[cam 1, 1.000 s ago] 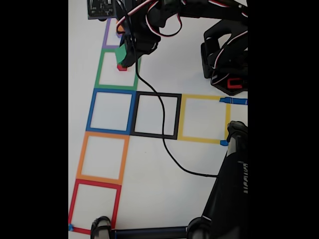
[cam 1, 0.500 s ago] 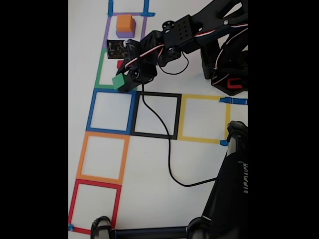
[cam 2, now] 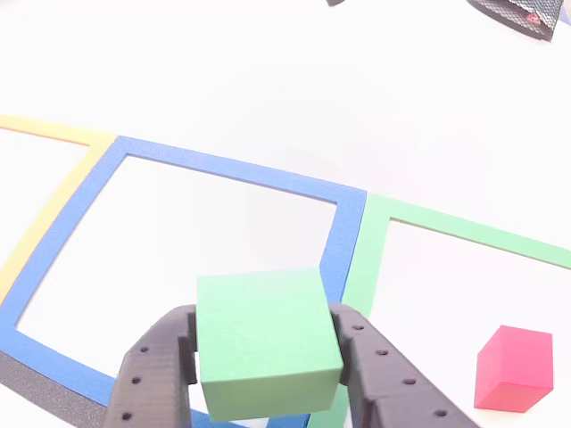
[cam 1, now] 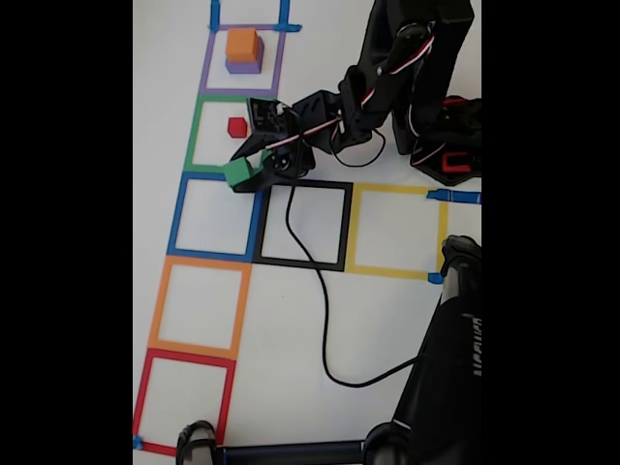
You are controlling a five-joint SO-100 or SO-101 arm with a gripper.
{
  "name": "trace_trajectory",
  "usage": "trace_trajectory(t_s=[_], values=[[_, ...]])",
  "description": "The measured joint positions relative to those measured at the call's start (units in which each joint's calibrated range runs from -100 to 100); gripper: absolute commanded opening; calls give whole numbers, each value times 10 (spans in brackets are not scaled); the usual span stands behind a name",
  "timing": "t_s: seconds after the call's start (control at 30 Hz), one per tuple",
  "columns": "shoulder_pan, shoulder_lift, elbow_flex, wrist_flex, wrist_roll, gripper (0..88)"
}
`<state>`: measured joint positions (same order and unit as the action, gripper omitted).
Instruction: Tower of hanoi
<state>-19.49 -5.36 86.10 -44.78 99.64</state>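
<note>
My gripper [cam 1: 239, 174] is shut on the green cube [cam 1: 236, 172] and holds it above the border between the green and blue taped squares. Seen from the other view, the green cube [cam 2: 266, 341] sits between the two dark fingers [cam 2: 156, 370] of the gripper [cam 2: 268, 357]. The small red cube [cam 1: 237, 127] rests inside the green taped square, to the lower right in the other view [cam 2: 515, 367]. An orange cube [cam 1: 243, 45] is stacked on the purple cube [cam 1: 243, 66] in the purple taped square at the top.
Taped squares run down the left: blue [cam 1: 184, 208], orange [cam 1: 158, 308] and red [cam 1: 141, 400]; black [cam 1: 346, 225] and yellow [cam 1: 395, 191] squares lie to the right. The arm's base [cam 1: 444, 145] stands at upper right. A black cable [cam 1: 325, 310] crosses the black square. A dark stand [cam 1: 446, 378] fills the lower right.
The gripper has carried the green cube past the red cube and down toward the blue square. The arm has drawn back, uncovering the orange and purple stack.
</note>
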Motion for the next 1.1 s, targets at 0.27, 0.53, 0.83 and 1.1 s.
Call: trace_trajectory(t_s=[0.27,0.53,0.83,1.1], values=[[-19,128,-74,-79,0,38],[-37,204,-131,-107,0,39],[-55,244,-158,-126,0,41],[-57,271,-179,-126,0,61]])
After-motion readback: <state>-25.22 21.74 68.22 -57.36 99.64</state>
